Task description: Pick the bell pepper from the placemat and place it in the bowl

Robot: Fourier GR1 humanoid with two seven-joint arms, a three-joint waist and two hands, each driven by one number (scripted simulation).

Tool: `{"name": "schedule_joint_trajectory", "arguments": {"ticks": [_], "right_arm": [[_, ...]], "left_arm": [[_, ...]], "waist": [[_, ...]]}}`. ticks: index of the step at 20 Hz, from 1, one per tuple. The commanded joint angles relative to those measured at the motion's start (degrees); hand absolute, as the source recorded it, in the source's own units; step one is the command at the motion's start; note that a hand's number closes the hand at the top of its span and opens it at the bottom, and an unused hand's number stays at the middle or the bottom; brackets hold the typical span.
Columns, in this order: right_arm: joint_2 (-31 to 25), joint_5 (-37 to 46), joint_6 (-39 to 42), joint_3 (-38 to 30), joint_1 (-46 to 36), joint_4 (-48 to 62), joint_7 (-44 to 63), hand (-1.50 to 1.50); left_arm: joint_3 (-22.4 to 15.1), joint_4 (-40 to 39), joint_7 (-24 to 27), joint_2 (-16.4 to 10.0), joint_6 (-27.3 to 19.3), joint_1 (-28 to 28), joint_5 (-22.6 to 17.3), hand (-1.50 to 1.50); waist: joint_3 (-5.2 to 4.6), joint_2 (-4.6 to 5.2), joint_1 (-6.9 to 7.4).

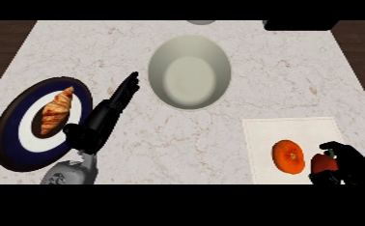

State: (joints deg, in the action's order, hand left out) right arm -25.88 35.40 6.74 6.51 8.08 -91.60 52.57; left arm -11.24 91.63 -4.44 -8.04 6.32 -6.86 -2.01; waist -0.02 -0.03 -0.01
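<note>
A red bell pepper (323,162) sits at the right end of the white placemat (285,129), near the lower right corner of the head view. My right hand (346,162) curls round it from the right and hides part of it. The pale grey-green bowl (161,73) stands in the middle of the counter, up and to the left of the placemat, with nothing in it. My left hand (105,115) rests left of the bowl with its fingers straight, pointing toward the bowl's rim and holding nothing.
An orange fruit (288,156) lies on the placemat just left of the pepper. A dark blue plate (13,126) with a croissant (55,111) sits at the left edge. A black object (299,24) and a grey one (202,22) stand at the back edge.
</note>
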Motion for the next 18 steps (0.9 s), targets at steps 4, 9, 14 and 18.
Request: {"name": "schedule_joint_trajectory", "arguments": {"ticks": [4, 9, 14, 18], "right_arm": [[2.74, 6.49, -2.15, -1.24, -4.26, 3.98, -3.28, 1.5], [3.3, 8.82, -0.8, -3.29, -0.74, 0.34, -4.8, 1.5], [17.11, 17.11, 0.85, 18.79, -16.72, -0.29, 1.23, 1.5], [25.18, 22.03, 5.07, 25.59, -29.33, 5.19, 6.08, 1.5]], "left_arm": [[2.94, -1.25, -0.16, 0.12, 2.76, -1.05, -0.32, 0.0], [2.28, -0.65, -1.35, 2.41, 2.46, -1.44, 1.94, 0.0], [-1.56, -1.47, 0.4, 2.89, 4.02, -2.22, 1.74, 0.0], [-3.03, -1.35, -0.69, 3.49, 5.03, -4.65, 1.86, 0.0]], "waist": [[0.02, 0.03, -0.02], [0.02, 0.0, -0.13], [-0.17, 1.03, 6.93], [-0.36, 1.38, 10.62]]}}
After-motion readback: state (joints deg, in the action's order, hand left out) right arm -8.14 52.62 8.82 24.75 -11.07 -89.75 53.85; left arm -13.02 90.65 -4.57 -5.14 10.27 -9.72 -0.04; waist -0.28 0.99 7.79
